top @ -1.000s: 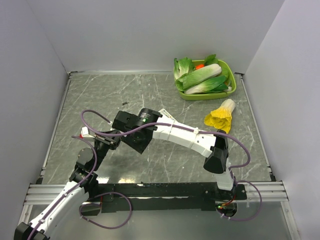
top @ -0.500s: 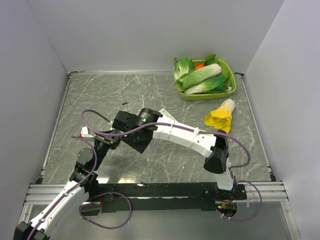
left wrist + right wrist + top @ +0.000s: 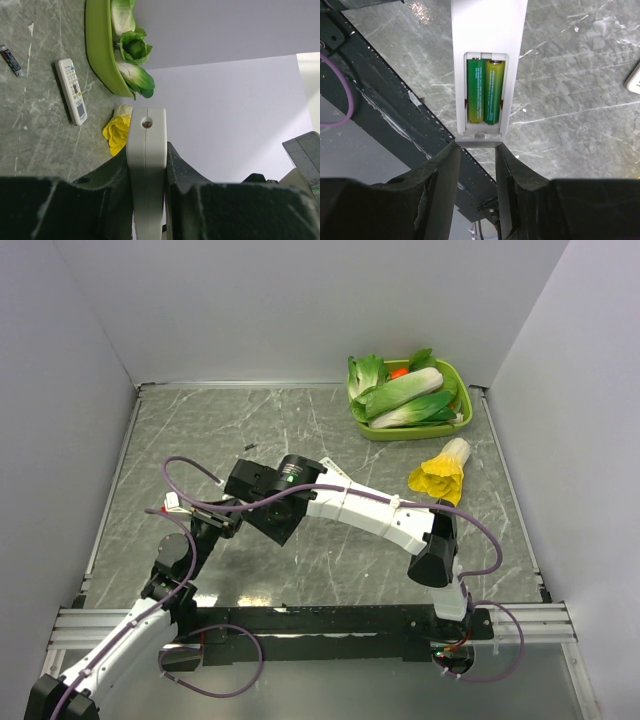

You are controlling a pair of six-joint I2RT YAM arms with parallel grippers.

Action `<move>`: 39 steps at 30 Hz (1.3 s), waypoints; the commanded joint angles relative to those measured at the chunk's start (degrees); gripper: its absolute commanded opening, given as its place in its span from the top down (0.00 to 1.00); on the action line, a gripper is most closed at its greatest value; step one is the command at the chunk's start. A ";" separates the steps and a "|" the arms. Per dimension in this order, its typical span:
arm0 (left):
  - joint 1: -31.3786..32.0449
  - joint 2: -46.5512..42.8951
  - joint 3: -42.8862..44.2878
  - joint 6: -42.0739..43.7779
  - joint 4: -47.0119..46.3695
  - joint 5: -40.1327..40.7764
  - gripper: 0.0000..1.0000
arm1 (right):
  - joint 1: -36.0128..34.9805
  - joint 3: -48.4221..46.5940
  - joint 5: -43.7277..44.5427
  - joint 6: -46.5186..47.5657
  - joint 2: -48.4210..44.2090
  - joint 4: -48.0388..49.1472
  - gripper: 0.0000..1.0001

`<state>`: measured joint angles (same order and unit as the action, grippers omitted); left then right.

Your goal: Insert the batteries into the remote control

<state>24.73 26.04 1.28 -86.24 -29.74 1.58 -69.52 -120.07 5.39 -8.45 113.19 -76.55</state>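
My left gripper (image 3: 146,150) is shut on the slim white remote control (image 3: 146,135), which shows edge-on between its jaws. In the right wrist view the remote control (image 3: 487,30) shows its back, with the compartment open and two green batteries (image 3: 484,91) lying side by side inside. My right gripper (image 3: 476,150) is open, with its fingertips (image 3: 451,152) at the remote's near end, one by each corner. In the top view both grippers meet left of centre, the left gripper (image 3: 213,527) under the right gripper (image 3: 243,483); the remote is hidden there.
A wider white remote with coloured buttons (image 3: 71,91) lies on the marble table, partly under the right arm (image 3: 335,468). A small dark battery (image 3: 11,60) lies near it. A green tray of vegetables (image 3: 455,420) stands at the back right, with a yellow-leafed vegetable (image 3: 440,472) in front of it.
Almost nothing has moved; the left arm has shifted very slightly, and both grippers stay at the remote.
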 commanded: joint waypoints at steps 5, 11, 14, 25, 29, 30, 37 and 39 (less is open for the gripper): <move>0.14 2.08 -11.39 1.07 -7.52 -0.88 0.98 | -0.18 -0.33 -0.20 0.62 -3.50 -7.55 0.59; 0.40 3.84 -11.21 0.72 -9.55 -1.85 0.98 | -0.09 -1.66 -0.20 1.15 -2.62 -8.08 0.59; 0.67 4.54 -11.12 0.89 -9.90 -1.94 0.98 | 0.08 -2.18 -0.03 1.24 -2.36 -8.61 0.59; 3.04 6.30 -10.60 0.54 -12.01 -1.67 0.98 | 0.87 -3.33 0.50 1.59 -1.04 -9.05 0.56; 3.74 6.21 -10.51 -0.42 -11.75 -1.76 0.98 | 1.22 -2.28 0.59 1.33 -1.30 -8.70 0.56; 3.83 6.13 -10.68 -0.95 -11.66 -1.76 0.98 | 1.22 -1.92 0.68 1.33 -1.48 -8.09 0.56; 4.18 5.95 -10.77 -2.36 -11.75 -1.76 0.98 | 1.58 0.97 0.41 1.15 -2.18 -6.33 0.57; 4.18 5.60 -10.77 -2.88 -11.66 -1.76 0.98 | 1.66 1.42 0.59 1.15 -2.53 -5.89 0.58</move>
<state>28.53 32.47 1.28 -85.82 -36.58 -0.10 -68.36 -119.87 4.86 -7.60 112.75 -76.16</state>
